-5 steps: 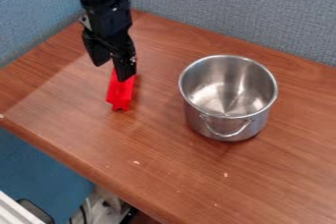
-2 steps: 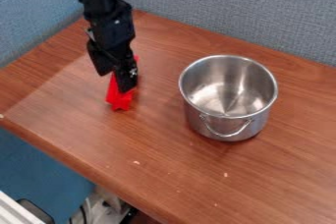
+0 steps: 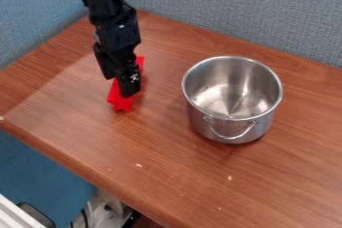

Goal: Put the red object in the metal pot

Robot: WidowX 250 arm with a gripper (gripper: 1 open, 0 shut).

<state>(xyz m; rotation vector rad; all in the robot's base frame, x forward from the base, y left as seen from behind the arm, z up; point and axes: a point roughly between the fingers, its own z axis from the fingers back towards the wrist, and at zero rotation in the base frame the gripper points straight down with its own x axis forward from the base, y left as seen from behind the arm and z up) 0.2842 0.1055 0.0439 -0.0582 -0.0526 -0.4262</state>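
Note:
The red object lies on the wooden table, left of the metal pot. My black gripper hangs straight over the red object's middle, with its fingers spread to either side of it, open. Only the near part of the red object shows below the fingers. The shiny pot stands upright and holds nothing, its small loop handle facing the front.
A blue wall runs behind the table. The table's front edge drops off diagonally at the lower left, with floor clutter below it.
The gripper has come lower and slightly nearer, down onto the red object's middle. Its jaws have stayed open. The red object and the pot have not moved.

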